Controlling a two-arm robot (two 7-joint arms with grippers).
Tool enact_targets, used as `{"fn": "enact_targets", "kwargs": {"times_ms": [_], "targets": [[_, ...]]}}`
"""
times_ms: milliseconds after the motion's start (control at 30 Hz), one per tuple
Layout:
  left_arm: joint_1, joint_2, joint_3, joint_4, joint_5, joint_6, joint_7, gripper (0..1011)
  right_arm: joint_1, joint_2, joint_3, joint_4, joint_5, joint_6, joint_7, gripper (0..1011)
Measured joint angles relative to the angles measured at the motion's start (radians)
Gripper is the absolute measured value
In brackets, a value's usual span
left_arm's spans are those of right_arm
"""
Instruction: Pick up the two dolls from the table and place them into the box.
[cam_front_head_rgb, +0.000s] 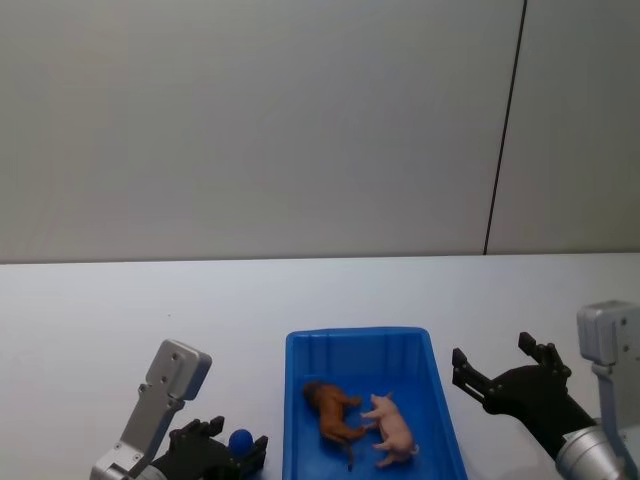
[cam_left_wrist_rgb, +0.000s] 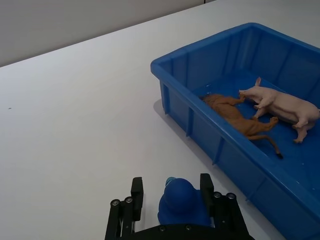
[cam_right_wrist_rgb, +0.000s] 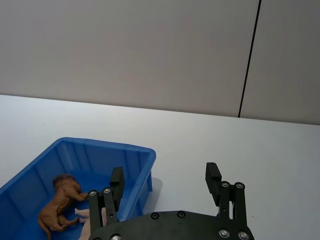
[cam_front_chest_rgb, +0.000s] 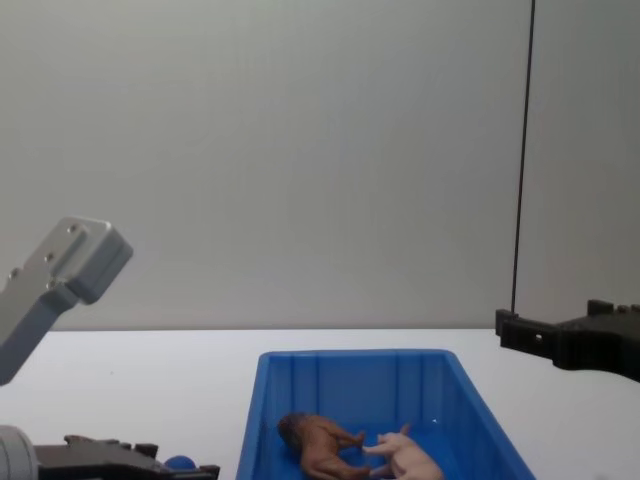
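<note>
Both dolls lie on their sides inside the blue box (cam_front_head_rgb: 355, 335), touching each other: a reddish-brown one (cam_front_head_rgb: 333, 410) and a pale pink pig-like one (cam_front_head_rgb: 393, 428). The left wrist view shows the brown doll (cam_left_wrist_rgb: 240, 117) and the pink doll (cam_left_wrist_rgb: 285, 105) on the box floor. My left gripper (cam_front_head_rgb: 232, 442) is low over the table (cam_front_head_rgb: 100, 320), just left of the box, open. My right gripper (cam_front_head_rgb: 492, 352) hovers to the right of the box, open and empty. In the right wrist view its fingers (cam_right_wrist_rgb: 117, 181) partly cover the pink doll.
A small dark-blue toy figure sits between the left gripper's fingers on the table, close to the box's left wall (cam_left_wrist_rgb: 200, 130). White tabletop stretches to the far left and behind the box, and a grey wall stands behind it.
</note>
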Motion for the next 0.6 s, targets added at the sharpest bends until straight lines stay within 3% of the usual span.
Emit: {"fn": "enact_targets", "kwargs": {"times_ms": [467,600], "targets": [[-0.008,-0.007,0.001,0.016,0.013,-0.007,-0.01,302,0.0,0.0,0.0,0.0,0.0,0.0,0.0,1001],[-0.005,-0.007,-0.001,0.013,0.012,-0.016,-0.01,272,0.0,0.0,0.0,0.0,0.0,0.0,0.0,1001]]}}
